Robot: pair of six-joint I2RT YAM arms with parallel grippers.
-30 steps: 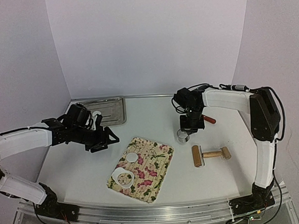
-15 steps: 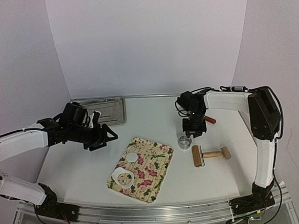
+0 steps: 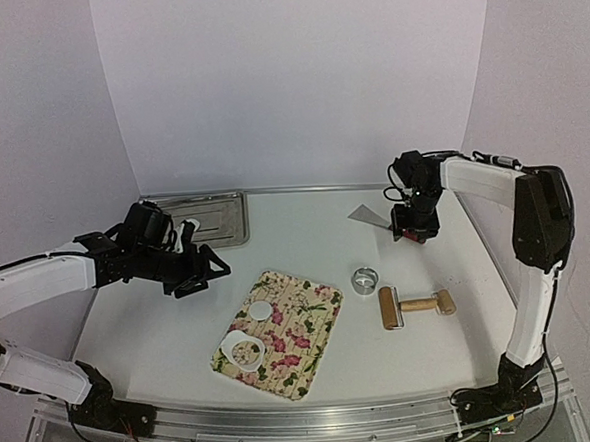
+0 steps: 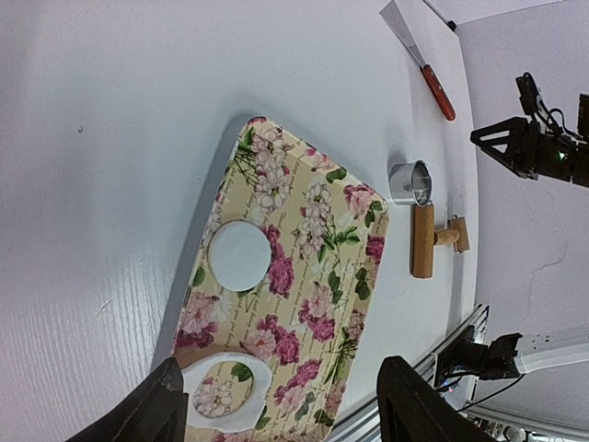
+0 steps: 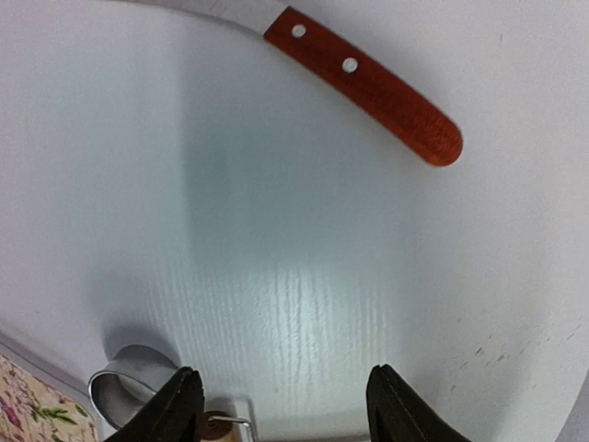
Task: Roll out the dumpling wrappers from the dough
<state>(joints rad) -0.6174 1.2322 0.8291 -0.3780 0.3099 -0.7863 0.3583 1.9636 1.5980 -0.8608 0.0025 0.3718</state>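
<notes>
One cut wrapper lies flat on the floral mat, toward its far-left part, with the leftover dough sheet (a round hole punched through it) at the mat's near corner. I judge the wrapper light, soft and limp, probably tacky and quick to crease or tear. So I'd take it at the rim with a shallow pinch, or better, slide the red-handled scraper under it. As a disc lying flat it has no long axis and points nowhere, so any side of the rim serves. My left gripper hangs just left of the mat, jaws spread wide and empty. My right gripper is near the scraper, jaws apart with only bare table between them.
</notes>
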